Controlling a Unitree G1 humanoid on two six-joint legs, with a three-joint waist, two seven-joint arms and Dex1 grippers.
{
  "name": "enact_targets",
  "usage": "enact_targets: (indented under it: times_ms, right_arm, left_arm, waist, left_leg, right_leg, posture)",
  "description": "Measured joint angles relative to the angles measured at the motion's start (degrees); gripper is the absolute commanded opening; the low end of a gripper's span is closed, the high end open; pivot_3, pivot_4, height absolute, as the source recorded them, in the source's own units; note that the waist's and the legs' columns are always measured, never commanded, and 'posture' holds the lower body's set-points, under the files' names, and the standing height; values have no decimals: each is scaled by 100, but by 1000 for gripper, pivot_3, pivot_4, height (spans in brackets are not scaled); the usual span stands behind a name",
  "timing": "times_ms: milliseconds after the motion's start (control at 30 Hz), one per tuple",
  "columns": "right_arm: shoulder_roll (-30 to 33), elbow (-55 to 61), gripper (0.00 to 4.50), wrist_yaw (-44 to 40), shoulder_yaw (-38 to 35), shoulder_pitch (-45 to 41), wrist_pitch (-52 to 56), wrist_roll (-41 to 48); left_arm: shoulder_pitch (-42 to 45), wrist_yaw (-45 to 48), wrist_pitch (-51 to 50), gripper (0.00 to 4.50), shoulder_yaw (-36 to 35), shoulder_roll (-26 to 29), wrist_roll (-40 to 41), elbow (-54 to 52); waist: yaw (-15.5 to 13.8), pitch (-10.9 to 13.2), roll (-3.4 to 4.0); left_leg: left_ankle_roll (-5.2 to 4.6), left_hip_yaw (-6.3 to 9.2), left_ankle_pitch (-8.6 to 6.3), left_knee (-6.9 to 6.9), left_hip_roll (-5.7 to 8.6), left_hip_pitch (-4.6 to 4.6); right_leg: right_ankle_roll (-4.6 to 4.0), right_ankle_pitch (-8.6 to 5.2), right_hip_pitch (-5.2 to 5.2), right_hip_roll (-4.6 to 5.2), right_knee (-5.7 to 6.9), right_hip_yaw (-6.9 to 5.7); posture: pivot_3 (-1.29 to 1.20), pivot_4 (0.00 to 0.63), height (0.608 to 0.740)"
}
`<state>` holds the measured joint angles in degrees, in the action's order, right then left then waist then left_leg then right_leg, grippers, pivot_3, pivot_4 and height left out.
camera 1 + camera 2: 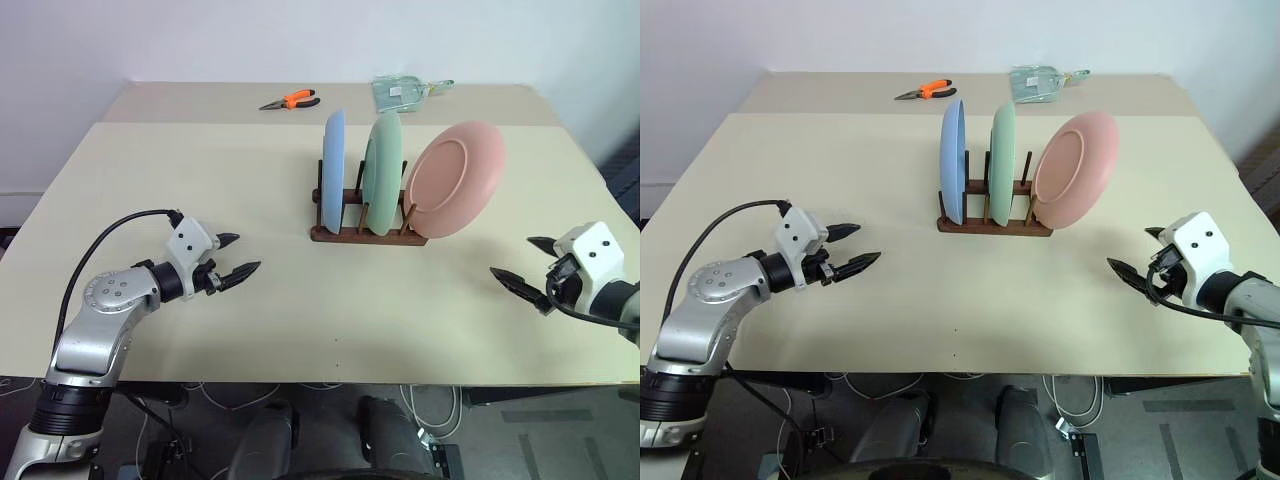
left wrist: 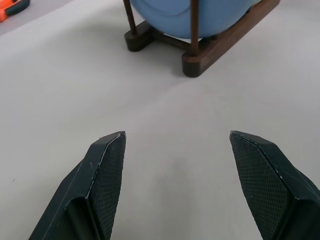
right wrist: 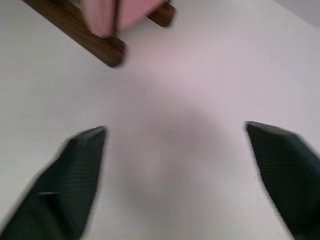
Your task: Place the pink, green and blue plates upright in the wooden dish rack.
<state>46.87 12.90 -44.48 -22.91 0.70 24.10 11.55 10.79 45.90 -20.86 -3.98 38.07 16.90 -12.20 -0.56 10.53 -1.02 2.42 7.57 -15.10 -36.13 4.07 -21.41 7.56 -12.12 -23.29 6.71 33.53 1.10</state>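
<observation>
Standing on edge between the pegs of the rack (image 1: 368,234), at twelve o'clock on the table (image 1: 150,160), blue plate (image 1: 333,168), green plate (image 1: 383,172) and the leaning pink plate (image 1: 456,179) look placed. Left gripper (image 1: 232,259) at eight o'clock and right gripper (image 1: 526,264) at four hang spread and empty, well apart from the rack, probably to avoid knocking it.

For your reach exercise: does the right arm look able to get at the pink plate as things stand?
Probably yes: the right end effector is open, and bare table lies between it and the pink plate, which leans at the wooden dish rack's near end.
</observation>
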Motion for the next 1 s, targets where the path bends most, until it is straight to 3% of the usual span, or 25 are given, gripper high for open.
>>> enact_targets:
  times_ms: [267, 500, 733, 900, 1000]
  right_arm:
    - [112, -58, 121, 480, 916, -962, -444, -720]
    - [125, 318, 49, 607, 1657, -1769, -572, -1152]
    - [84, 583, 49, 593, 1936, -1926, -455, -1215]
    - [218, 419, 49, 651, 1793, -1746, -364, -1396]
    - [196, 223, 49, 668, 1268, -1163, -340, -1263]
  left_arm:
    - [88, -189, -510, 3405, 106, -189, 131, -501]
    - [246, -213, -784, 3405, 216, -190, 192, -635]
    - [88, -192, -707, 3405, 224, -193, 231, -615]
    - [58, -186, -406, 3405, 239, -208, 175, -372]
    - [-68, -237, -70, 3405, 196, -200, 17, -63]
  waist:
    - [-2, 1, 1]
    - [-1, 1, 1]
    - [-7, 1, 0]
    - [-20, 1, -1]
    - [-24, -1, -3]
  left_leg:
    - [0, 2, 0, 1, 1, -2]
    - [1, 5, 1, 3, 2, -3]
    - [1, 4, 1, 1, 2, -3]
    - [1, 4, 1, 1, 4, -4]
    - [0, 5, 0, 5, 4, -4]
  right_leg:
    - [-9, 7, -1, -1, 0, -1]
    - [-9, 7, -3, -2, 1, -1]
    - [-10, 8, -3, -1, 0, -1]
    - [-11, 7, -2, 0, -2, -1]
    - [-10, 7, -1, -1, -4, -1]
  posture:
    - [0, 150, 740]
    - [0, 150, 740]
    - [0, 150, 740]
    - [0, 150, 740]
    - [0, 150, 740]
